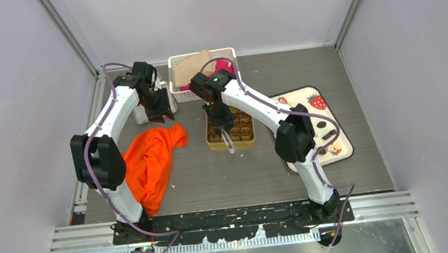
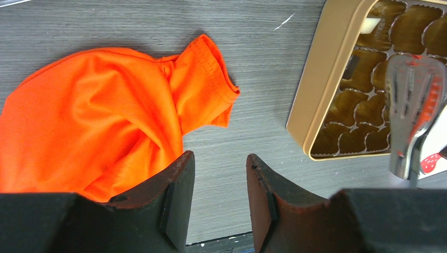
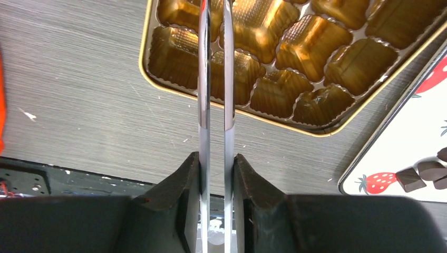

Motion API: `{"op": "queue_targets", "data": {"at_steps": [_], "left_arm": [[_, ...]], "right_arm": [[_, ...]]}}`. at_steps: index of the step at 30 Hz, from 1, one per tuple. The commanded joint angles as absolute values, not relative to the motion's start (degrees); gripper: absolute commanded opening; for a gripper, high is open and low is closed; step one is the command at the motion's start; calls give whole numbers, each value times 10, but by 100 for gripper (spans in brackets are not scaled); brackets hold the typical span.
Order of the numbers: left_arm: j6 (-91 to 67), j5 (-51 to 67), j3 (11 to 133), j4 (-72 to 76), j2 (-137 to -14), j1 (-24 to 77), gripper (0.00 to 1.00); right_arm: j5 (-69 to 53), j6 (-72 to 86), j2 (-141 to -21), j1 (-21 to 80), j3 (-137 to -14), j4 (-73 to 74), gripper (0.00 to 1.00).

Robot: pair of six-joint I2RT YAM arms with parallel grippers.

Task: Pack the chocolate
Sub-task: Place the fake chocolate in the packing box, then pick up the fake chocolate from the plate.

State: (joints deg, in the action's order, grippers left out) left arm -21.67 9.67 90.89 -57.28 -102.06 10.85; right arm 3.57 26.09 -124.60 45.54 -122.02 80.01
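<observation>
- Nearest to us, our right gripper (image 3: 216,158) is squeezing a pair of metal tongs (image 3: 203,79), its fingers pressing the two blades nearly together.
- Those tongs are reaching over the near edge of the gold tin (image 2: 320,79) and across its brown compartments. Their tips are running out of the wrist view, so we cannot tell whether they are carrying anything.
- Our left gripper (image 2: 219,158) is hovering left of the tin over the table (image 2: 132,26), fingers spread apart and gripping nothing.
- An orange cloth (image 2: 105,116) is lying crumpled left of the tin, near it but not touching.
- The chocolate (image 3: 421,176) is sitting right of the tin on a white strawberry tray (image 3: 406,142), dark pieces grouped together.
- A white basket (image 1: 172,69) is standing just behind the tin, holding cloths.
</observation>
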Motion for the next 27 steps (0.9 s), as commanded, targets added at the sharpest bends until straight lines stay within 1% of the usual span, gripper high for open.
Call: {"op": "queue_targets", "data": {"at_steps": [1, 3, 7, 10, 13, 18, 27], "left_arm": [[-214, 109, 917, -563, -1003, 105, 42], [-215, 109, 918, -563, -1003, 105, 42], [-216, 109, 918, -563, -1003, 105, 42], [-222, 105, 912, -553, -996, 105, 42], [-224, 107, 913, -548, -995, 105, 42], [-227, 113, 919, -553, -1003, 105, 42], [-227, 107, 914, -556, -1000, 105, 42]], "right_arm": [[48, 265, -1166, 439, -1251, 814, 16], [62, 265, -1137, 421, -1214, 817, 16], [61, 276, -1034, 325, -1036, 770, 18], [41, 265, -981, 254, -937, 740, 24], [31, 238, -975, 206, -887, 737, 30], [26, 206, -1009, 186, -866, 722, 35], [22, 192, -1067, 141, -882, 701, 38]]}}
